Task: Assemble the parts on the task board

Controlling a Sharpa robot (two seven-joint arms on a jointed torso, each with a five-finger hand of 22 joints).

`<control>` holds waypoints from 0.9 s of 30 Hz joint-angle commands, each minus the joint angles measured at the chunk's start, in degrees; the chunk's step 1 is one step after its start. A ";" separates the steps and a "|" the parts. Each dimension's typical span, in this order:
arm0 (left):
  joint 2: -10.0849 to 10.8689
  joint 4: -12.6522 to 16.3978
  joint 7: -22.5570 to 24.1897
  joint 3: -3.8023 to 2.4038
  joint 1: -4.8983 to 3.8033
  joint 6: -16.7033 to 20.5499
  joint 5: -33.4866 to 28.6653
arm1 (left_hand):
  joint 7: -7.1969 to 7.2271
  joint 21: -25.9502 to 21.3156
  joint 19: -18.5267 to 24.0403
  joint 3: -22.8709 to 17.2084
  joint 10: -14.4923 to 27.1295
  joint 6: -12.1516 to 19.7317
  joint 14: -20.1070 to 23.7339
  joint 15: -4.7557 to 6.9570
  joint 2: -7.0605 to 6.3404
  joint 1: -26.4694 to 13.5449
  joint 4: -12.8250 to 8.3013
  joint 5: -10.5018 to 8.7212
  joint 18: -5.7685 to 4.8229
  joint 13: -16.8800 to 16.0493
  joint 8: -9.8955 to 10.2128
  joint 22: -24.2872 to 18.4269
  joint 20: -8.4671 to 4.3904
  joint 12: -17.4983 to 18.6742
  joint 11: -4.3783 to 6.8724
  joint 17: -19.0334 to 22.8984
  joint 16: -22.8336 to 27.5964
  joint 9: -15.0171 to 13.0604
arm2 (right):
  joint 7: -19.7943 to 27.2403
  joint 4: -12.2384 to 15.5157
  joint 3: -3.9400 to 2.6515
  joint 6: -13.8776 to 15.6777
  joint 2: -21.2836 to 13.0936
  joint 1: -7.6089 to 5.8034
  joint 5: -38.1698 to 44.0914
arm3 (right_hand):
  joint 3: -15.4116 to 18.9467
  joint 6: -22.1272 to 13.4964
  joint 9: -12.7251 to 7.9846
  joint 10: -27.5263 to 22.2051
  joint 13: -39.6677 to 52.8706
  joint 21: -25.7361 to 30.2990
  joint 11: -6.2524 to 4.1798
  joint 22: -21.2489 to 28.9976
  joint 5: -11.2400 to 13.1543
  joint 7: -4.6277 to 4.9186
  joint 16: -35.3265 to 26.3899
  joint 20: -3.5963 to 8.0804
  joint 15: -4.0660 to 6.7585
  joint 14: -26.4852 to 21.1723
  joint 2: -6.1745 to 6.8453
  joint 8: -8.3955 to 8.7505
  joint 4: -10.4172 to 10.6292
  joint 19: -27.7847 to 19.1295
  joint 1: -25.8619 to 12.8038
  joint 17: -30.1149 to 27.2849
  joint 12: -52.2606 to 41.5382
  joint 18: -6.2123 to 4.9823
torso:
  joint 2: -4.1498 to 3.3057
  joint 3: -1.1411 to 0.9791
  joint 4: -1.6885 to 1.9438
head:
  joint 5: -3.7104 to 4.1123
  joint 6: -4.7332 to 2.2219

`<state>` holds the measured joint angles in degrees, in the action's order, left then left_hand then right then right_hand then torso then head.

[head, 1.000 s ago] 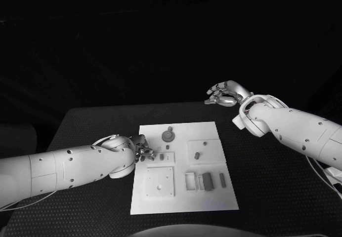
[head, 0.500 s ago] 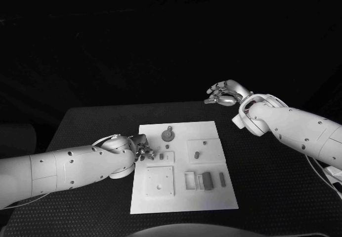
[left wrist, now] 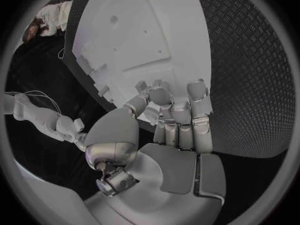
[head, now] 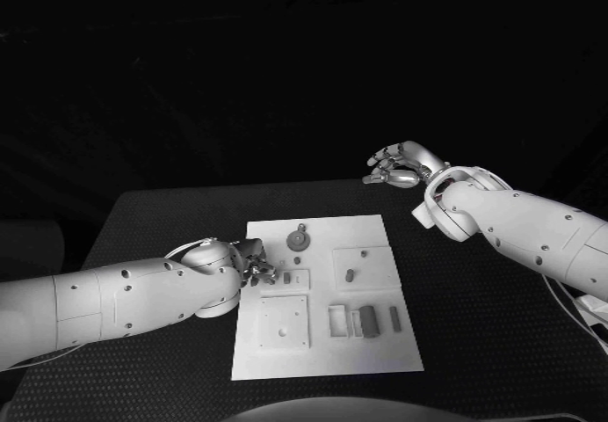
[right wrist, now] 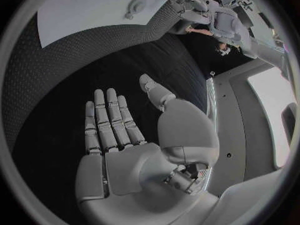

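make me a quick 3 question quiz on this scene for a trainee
1. True or false: the right hand rests on the board.
2. Which hand is at the board's edge? A) left B) right
3. Fill in: the right hand's fingers are ___ and hold nothing.

Key:
1. False; it is raised beyond the table's far edge.
2. A; the left hand is there, fingers curled.
3. apart

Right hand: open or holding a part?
Open. The right hand has its fingers stretched out and apart with nothing in them, hovering off the far right corner of the task board.
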<state>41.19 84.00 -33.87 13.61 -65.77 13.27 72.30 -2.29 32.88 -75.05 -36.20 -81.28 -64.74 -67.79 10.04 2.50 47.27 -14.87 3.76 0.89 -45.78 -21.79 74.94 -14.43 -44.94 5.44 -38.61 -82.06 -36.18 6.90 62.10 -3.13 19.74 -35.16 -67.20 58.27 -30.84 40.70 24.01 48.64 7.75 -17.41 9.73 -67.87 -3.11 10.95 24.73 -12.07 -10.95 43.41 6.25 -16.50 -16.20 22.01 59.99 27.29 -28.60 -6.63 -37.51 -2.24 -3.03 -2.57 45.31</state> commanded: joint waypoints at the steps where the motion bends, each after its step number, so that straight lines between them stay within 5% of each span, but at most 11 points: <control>1: -0.28 0.15 0.33 0.23 0.39 -2.35 -0.31 | 2.03 0.40 0.22 -0.09 0.26 -4.97 -1.18 1.66 0.78 0.01 -0.46 0.23 0.08 -0.09 -0.20 1.41 -0.16 -0.38 0.48 0.10 -0.41 0.11 | 0.51 0.05 -0.01 -0.56 0.02 0.02 0.06 | 0.03 -0.28 -0.10 -0.07 -0.09 0.33 0.43 -0.09 0.25 2.49 -0.26 0.15 -0.19 -0.01 0.09 -0.28 0.22 -0.13 -0.61 0.10 -0.01 1.00 | 0.00 -0.02 0.01 | 0.02 -0.05; 10: -0.13 -0.14 0.07 0.23 0.39 -3.35 0.22 | 2.03 0.75 0.32 -0.78 0.33 -4.94 -1.08 1.66 1.11 0.42 -1.02 0.73 0.08 -0.03 -0.36 1.39 -0.17 -0.56 0.48 0.28 -0.68 0.26 | 0.51 0.03 -0.01 -0.64 0.03 0.02 0.06 | 0.02 -0.29 -0.11 -0.07 -0.12 0.37 0.43 -0.13 0.25 2.48 -0.29 0.15 -0.19 -0.01 0.09 -0.29 0.21 -0.13 -0.61 0.14 -0.02 1.00 | -0.02 -0.01 0.01 | 0.01 -0.03; 12: -0.09 -0.09 0.04 0.23 0.39 -3.66 0.29 | 2.04 1.12 0.39 -0.98 0.34 -5.01 -1.03 1.64 1.22 0.22 -1.26 2.81 0.02 -0.01 -0.59 1.39 -0.12 -0.82 0.49 0.41 -1.01 0.36 | 0.51 0.04 -0.01 -0.62 0.05 0.02 0.05 | 0.02 -0.29 -0.12 -0.07 -0.13 0.37 0.43 -0.13 0.25 2.49 -0.30 0.15 -0.19 -0.01 0.08 -0.29 0.22 -0.12 -0.62 0.14 -0.03 1.00 | -0.01 0.00 0.01 | 0.02 -0.05; 27: 0.03 -0.03 -0.54 0.22 0.39 -4.38 1.11 | 2.15 2.01 0.57 -1.30 0.37 -5.09 -0.98 1.67 1.66 0.14 -1.66 5.74 0.03 -0.05 -1.19 1.39 -0.09 -1.51 0.59 0.72 -1.75 0.48 | 0.50 0.15 -0.01 -0.63 -0.01 0.06 0.03 | 0.01 -0.30 -0.14 -0.08 -0.18 0.44 0.44 -0.19 0.25 2.49 -0.35 0.15 -0.19 0.00 0.09 -0.30 0.21 -0.11 -0.63 0.20 -0.04 1.00 | -0.01 -0.01 0.01 | 0.07 0.05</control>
<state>41.30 83.72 -34.06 13.55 -65.77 11.52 73.23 -2.29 34.66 -74.81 -36.91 -81.28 -64.75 -67.58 10.25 3.06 46.73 -16.03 9.30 0.87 -45.76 -22.67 74.92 -14.63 -46.27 5.45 -37.95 -83.45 -35.73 6.90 62.16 -3.13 19.72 -35.17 -67.17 58.24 -30.85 40.70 23.97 48.64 7.66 -17.19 9.73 -68.01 -3.11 10.95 24.73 -12.07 -10.95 43.41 6.42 -16.50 -16.20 22.01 59.82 27.43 -28.60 -6.62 -37.52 -2.25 -3.01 -2.52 45.36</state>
